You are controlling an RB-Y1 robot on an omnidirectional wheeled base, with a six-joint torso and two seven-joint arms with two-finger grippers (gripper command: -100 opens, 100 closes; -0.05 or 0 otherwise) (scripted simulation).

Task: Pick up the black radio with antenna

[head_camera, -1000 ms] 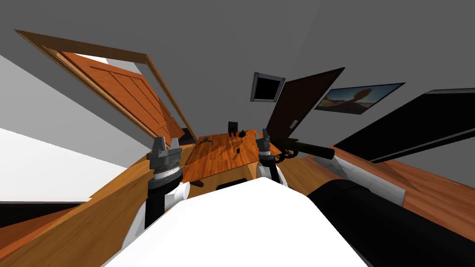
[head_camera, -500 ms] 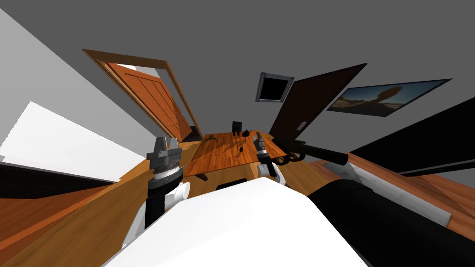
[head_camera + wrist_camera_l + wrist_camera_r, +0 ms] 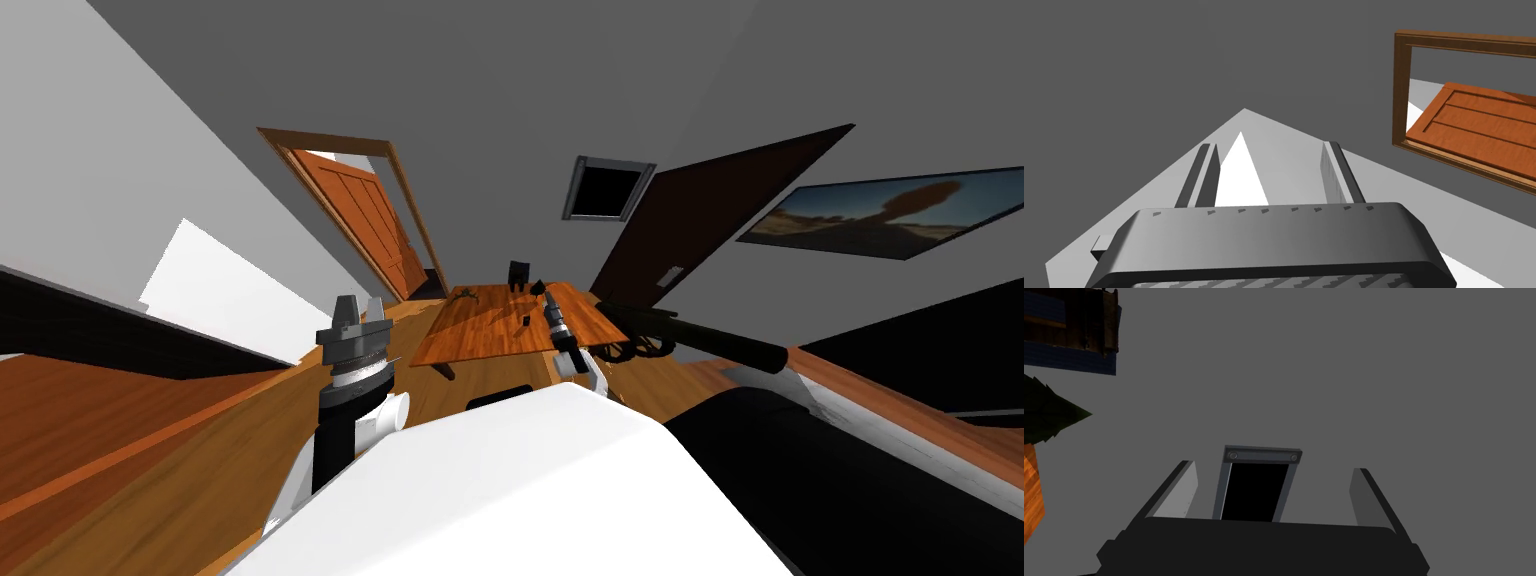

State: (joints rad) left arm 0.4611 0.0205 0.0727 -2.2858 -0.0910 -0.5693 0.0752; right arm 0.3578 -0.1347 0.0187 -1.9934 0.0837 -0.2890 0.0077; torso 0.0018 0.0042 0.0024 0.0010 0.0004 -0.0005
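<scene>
Progress on the pick-up is slight, by my reading: nothing is grasped and the reach itself is not yet made. The black radio stands as a small dark box around the middle of the wooden table, just to the left of the right hand, with bare table top between the two; its antenna is too small to make out. Well beyond the radio, at the far end of the table beside a larger dark object, sits a small dark pointed thing. The right hand is raised over the near part of the table, and its wrist view shows the two fingers spread wide with nothing between them, aimed at the grey wall rather than down at the radio. The left hand is held up well off to the side of the table, likewise released and empty. What is left, I judge, is nearly everything: bring the right hand left and down to the radio, set the fingers astride the box, close on it and lift it clear
</scene>
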